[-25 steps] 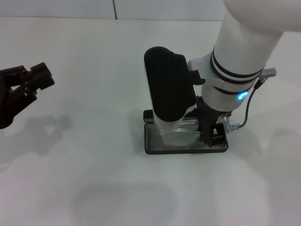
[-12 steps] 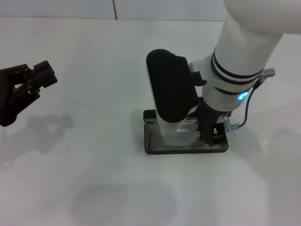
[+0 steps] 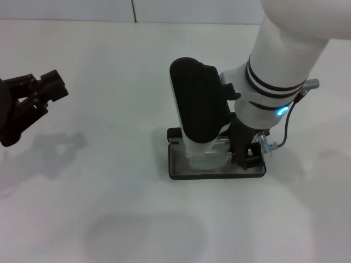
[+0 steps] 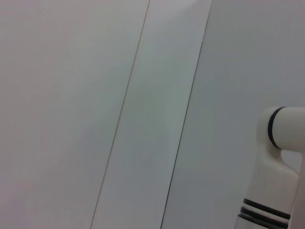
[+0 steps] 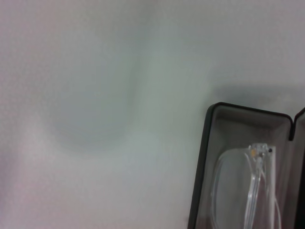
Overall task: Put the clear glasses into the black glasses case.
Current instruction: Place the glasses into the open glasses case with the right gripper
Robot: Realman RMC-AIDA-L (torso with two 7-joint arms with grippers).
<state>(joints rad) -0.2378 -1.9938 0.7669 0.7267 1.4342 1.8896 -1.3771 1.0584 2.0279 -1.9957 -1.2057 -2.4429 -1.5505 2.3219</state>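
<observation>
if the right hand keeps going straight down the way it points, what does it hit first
Most likely the clear glasses lying in the open black glasses case. The right hand points down into its tray, though depth is hard to judge here.

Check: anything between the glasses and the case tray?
Nothing visible. The clear glasses already lie inside the open black case, with the right gripper down at the tray. The left gripper is off to the side.
</observation>
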